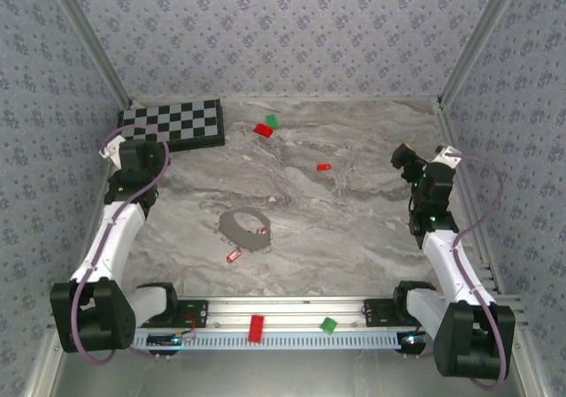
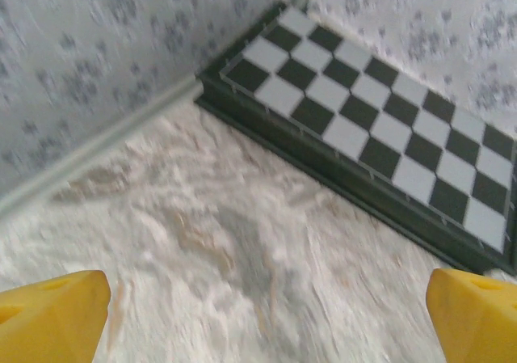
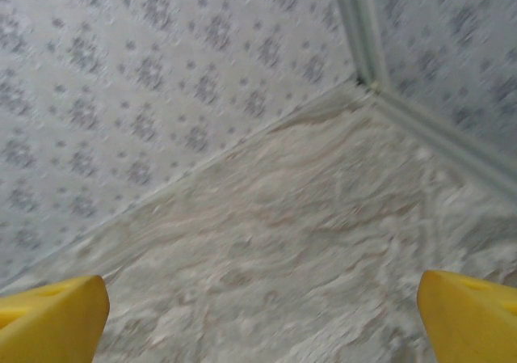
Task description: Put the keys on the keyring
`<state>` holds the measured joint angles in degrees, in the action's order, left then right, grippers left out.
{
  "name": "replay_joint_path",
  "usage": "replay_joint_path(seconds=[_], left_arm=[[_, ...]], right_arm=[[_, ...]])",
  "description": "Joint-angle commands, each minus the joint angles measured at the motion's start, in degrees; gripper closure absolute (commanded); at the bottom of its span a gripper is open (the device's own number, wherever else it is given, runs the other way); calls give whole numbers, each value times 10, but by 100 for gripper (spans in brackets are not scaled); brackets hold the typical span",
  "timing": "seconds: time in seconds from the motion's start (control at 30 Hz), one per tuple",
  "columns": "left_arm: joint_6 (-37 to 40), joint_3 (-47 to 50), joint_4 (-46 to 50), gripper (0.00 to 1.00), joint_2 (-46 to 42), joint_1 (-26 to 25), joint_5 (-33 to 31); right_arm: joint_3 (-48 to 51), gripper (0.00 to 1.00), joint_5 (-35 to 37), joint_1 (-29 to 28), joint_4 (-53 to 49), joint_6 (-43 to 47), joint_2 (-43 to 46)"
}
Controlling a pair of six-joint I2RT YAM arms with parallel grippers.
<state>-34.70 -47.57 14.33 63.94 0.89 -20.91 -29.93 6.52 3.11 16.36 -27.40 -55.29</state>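
3 keys [image 1: 324, 166] lie on the marbled bench [image 1: 371, 238]: 1 toward the far edge, 1 touching the central keyring [image 1: 237, 232], 1 just nearside of it. There are 2 red blocks [image 1: 263, 130], 2 green blocks [image 1: 271, 121] and 1 checkerboard [image 1: 172, 123] in the far-left corner. The walls are patterned. The left pincer [image 2: 258, 322] and right pincer [image 3: 258, 322] gape, empty.

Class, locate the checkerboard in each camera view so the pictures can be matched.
Top external: checkerboard at the table's far left, against the back wall.
Left wrist: checkerboard upper right, lying diagonally.
Right wrist: a wall corner above the marble.
Shared landmark: the marble table meeting the patterned walls.
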Motion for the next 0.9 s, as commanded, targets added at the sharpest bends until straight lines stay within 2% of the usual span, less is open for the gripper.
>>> replay_joint_path(seconds=[0.0,0.07,0.2,0.43,0.73,0.87], left_arm=[[-56,15,63,0,-36,-30,77],[-57,26,67,0,-52,-67,76],[-52,51,84,1,-77,-148,52],[-32,104,89,0,-99,-244,52],[-14,154,103,0,-105,-331,62],[-5,173,98,0,-112,-355,93]], right_arm=[[-18,1,-95,-26,-28,-50,-9],[-31,1,-99,-68,-31,-43,-22],[-52,1,-41,-179,-77,-1,-36],[-70,1,-15,-308,-107,46,-73],[-52,1,0,-369,-57,39,-133],[-64,1,8,-389,-70,39,-148]])
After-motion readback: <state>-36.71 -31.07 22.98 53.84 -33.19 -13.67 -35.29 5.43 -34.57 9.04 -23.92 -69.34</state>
